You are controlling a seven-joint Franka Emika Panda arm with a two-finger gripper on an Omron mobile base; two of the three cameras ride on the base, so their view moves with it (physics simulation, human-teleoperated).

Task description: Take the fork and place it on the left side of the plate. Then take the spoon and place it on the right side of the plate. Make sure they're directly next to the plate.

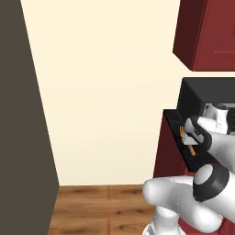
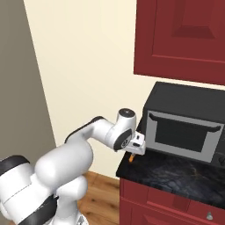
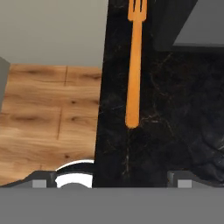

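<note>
- The fork [image 3: 134,65], all orange, lay flat on the dark marbled counter [image 3: 175,122], close to the counter's edge over the wooden floor [image 3: 48,113].
- In the hand view its tines pointed to the top of the picture and its straight handle ran down toward the gripper; nothing touched it.
- In the left base view a short stretch of the orange fork [image 1: 192,149] showed just under the hand, on the counter [image 1: 176,133].
- In the right base view only an orange tip [image 2: 131,159] peeped out beneath the hand, at the counter's [image 2: 176,173] left corner.
- The gripper [image 2: 137,149] hung above the fork, near the microwave's [image 2: 184,127] lower left corner.
- The finger tips [image 3: 43,181] stood at the bottom of the hand view, far to either side, so the jaws were spread wide with nothing between them.
- The microwave sat on the counter with its door closed; what it held could not be told.
- A red wall cabinet [image 2: 184,35] hung above the microwave, door closed, and red base cabinets [image 2: 167,204] stood under the counter, also closed.
- No brand, label or readable writing could be made out on the microwave or the cabinets.
</note>
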